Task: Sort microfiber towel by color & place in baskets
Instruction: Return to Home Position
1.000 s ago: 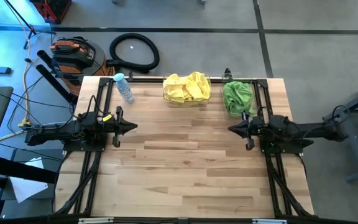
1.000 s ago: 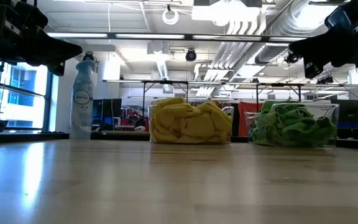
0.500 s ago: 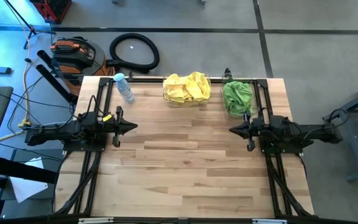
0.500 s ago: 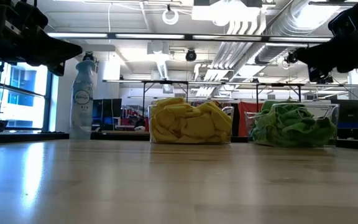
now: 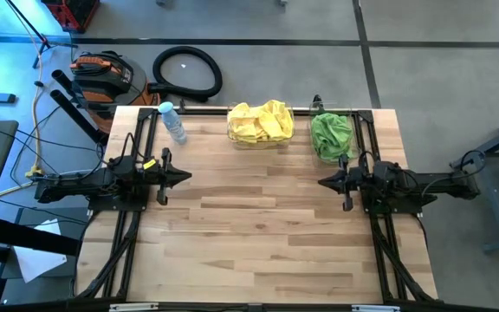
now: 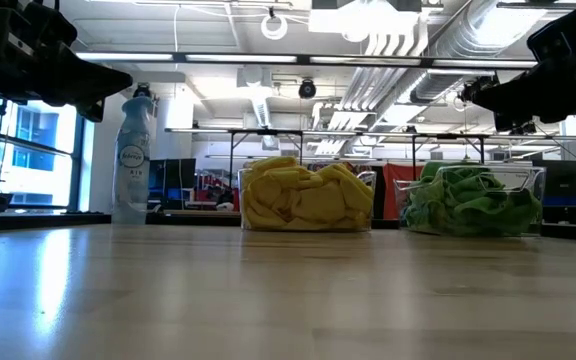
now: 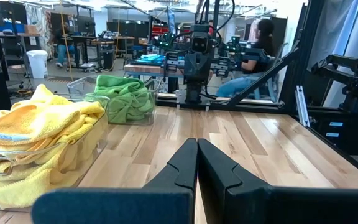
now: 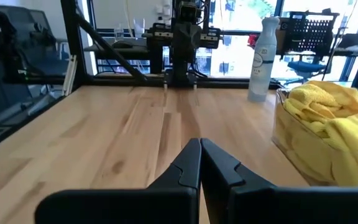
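Observation:
Yellow microfiber towels (image 5: 261,120) fill one clear basket (image 6: 306,226) at the table's far edge. Green towels (image 5: 330,134) fill a second clear basket (image 6: 533,178) to its right. My left gripper (image 5: 189,177) rests shut above the table's left side, pointing level toward the middle. My right gripper (image 5: 321,181) rests shut above the right side, facing it. Each wrist view shows its own shut fingers, left (image 7: 197,144) and right (image 8: 200,144), with nothing between them.
A clear bottle with a blue cap (image 5: 172,120) stands at the far left of the wooden table (image 5: 258,234). Black frame rails (image 5: 119,243) run along both sides. A person (image 7: 257,50) sits beyond the table in the room.
My right gripper has rolled a little and tipped level while sinking slightly; it stays shut. The towels and baskets have not moved.

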Tool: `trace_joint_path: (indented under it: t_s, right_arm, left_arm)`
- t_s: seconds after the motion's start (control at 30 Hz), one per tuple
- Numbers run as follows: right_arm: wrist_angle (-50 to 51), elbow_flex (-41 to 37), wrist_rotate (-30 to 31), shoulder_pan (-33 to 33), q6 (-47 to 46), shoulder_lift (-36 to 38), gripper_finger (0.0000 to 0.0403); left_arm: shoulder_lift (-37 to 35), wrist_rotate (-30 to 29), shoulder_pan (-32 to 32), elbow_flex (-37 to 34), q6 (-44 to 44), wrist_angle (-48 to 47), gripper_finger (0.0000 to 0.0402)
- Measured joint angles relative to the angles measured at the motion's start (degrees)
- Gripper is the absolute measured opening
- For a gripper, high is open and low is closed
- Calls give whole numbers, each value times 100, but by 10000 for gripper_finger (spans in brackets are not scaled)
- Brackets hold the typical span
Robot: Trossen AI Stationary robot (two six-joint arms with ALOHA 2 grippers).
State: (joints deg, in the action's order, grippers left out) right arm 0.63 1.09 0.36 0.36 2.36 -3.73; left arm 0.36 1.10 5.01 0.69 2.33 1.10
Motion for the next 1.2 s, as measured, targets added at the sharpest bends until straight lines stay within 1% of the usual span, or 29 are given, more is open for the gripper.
trace_joint_path:
  t_s: [0.17,1.2]
  right_arm:
    - [1,1,0,0,-238,0,0]
    - [1,3,2,0,-237,-2,0]
  left_arm:
    - [0,-4,0,0,1,0,0]
    - [0,-4,1,0,2,0,0]
